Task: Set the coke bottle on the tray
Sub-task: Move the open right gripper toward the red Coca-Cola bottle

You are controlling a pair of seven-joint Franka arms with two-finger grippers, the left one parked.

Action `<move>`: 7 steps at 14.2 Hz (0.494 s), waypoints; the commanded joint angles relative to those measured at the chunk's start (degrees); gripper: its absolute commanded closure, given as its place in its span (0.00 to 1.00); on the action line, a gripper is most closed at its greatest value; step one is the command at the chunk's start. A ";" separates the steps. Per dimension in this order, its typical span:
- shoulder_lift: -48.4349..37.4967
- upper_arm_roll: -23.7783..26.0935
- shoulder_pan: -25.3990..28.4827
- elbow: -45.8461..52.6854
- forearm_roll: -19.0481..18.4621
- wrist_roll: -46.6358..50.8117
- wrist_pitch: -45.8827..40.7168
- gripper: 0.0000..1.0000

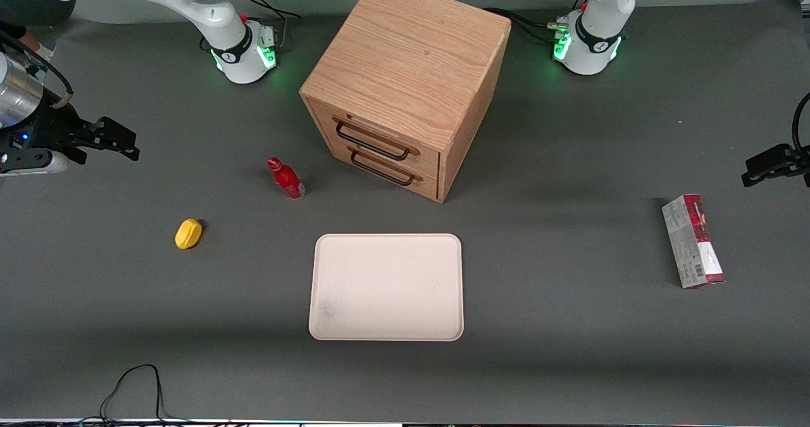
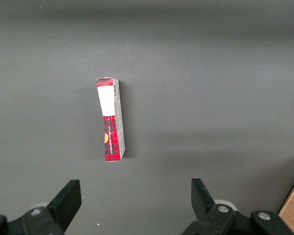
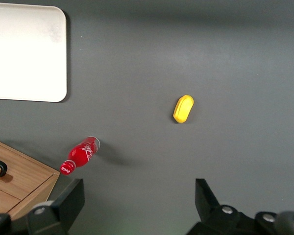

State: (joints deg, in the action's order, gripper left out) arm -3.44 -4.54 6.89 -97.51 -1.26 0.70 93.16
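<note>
Hovering at the working arm's end of the bench (image 1: 569, 364), the hand (image 1: 130, 143) holds nothing, its fingers (image 3: 206, 196) spread wide. From it, the yellow lump (image 1: 188, 233) lies at about four o'clock on the front view's face. Next stands the coke bottle (image 1: 286, 178), upright on the bench, at roughly eleven o'clock from the tray (image 1: 386, 286) and apart from it, just beside the wooden drawer cabinet (image 1: 405, 85).

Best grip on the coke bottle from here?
The coke bottle stands upright on the table, apart from the drawer cabinet and the yellow lump. Likely best: come down from above and close across the round red body just below the cap. The claw hangs open at the working arm's end of the table, away from the bottle.
</note>
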 commanded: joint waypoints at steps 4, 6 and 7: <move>0.72 0.14 0.50 0.65 0.21 -0.35 -1.05 0.00; 0.72 2.50 0.58 -0.83 2.40 3.57 -0.44 0.00; 0.72 4.17 0.67 -1.45 3.71 8.13 -0.17 0.00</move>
State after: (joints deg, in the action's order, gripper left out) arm -2.62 -2.80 7.08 -97.98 0.43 2.82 93.06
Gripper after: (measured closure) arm 0.000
